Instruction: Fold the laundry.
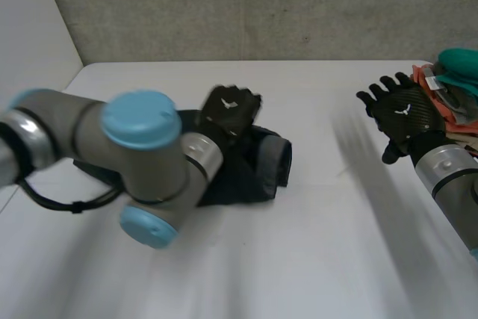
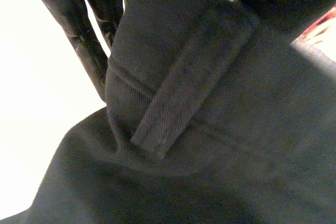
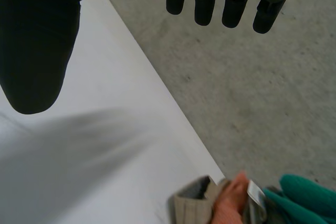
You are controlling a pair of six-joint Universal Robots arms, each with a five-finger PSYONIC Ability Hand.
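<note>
Matt cloth, smooth table.
Fine matt twill on the dark garment; white table smooth, faintly sheeny; grey wall rough and speckled.

Head cam: high, behind and between the arms, tilted down at the bench. The left arm is close to the lens, lower left of frame.

Left wrist cam: looks along the left robot hand, very close on the dark garment. Head cam has the same garment left of centre, under that robot hand.

Right wrist cam: looks past the right robot hand from higher up, over the bench edge to a grey concrete surface. It shares the clothes pile with the head cam, where the pile sits at right edge beside that robot hand.
</note>
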